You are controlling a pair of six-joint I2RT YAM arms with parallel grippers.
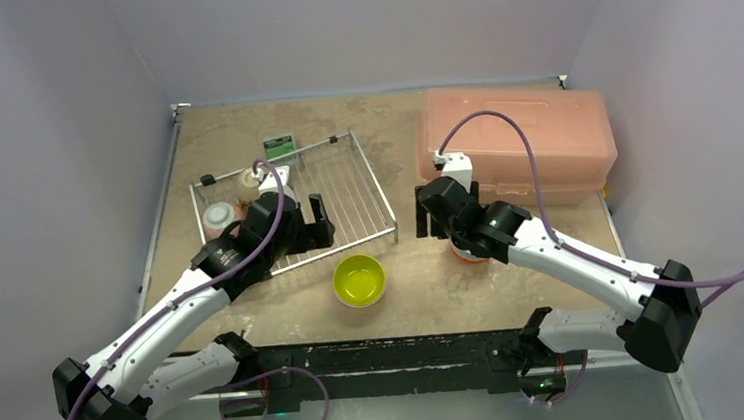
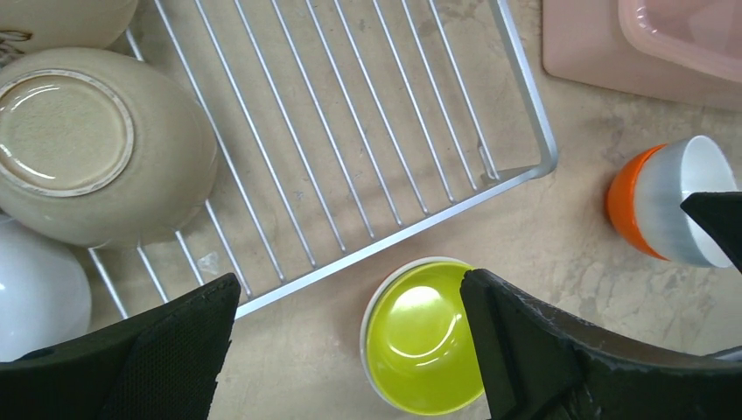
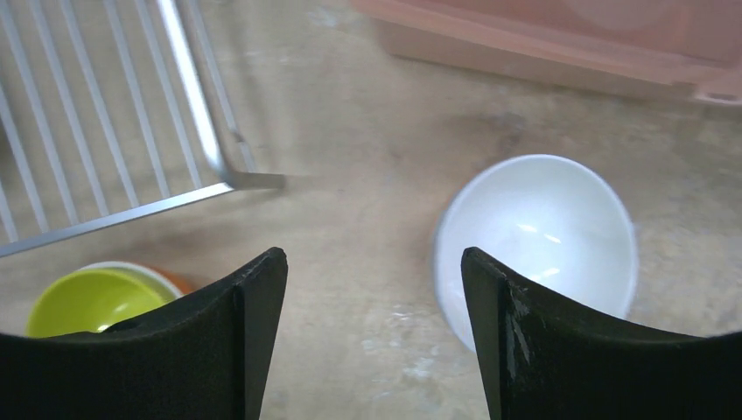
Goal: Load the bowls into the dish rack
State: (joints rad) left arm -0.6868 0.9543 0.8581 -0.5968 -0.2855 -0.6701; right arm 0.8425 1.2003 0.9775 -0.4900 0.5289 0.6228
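The left gripper [image 2: 350, 293] is held wide open with nothing in it, above the near rim of the dish rack [image 2: 525, 114]. The lime-green bowl [image 2: 424, 337] is seen upright and empty on the desk [image 2: 542, 262], just outside that rim. The right gripper [image 3: 372, 262] is likewise spread open and empty. It is pointed at the orange bowl [image 3: 534, 241], which is standing upright on the desk near the pink box [image 3: 560, 44], its white inside turned toward the gripper.

The pick of the orange bowl is judged to be the step in hand. One finger is best passed inside the rim and the other outside, and the gripper closed only once the wall is well between the pads, since a glazed curve may be expected to slip. As both arms are close to the same rack corner, they should be moved one at a time.

In the rack, a beige bowl [image 2: 87, 149] is set mouth down, with a white bowl [image 2: 35, 297] just beside it and a third bowl [image 2: 61, 17] cut off by the frame. The wires to their right are bare. The pink box is shut, and its contents cannot be told.
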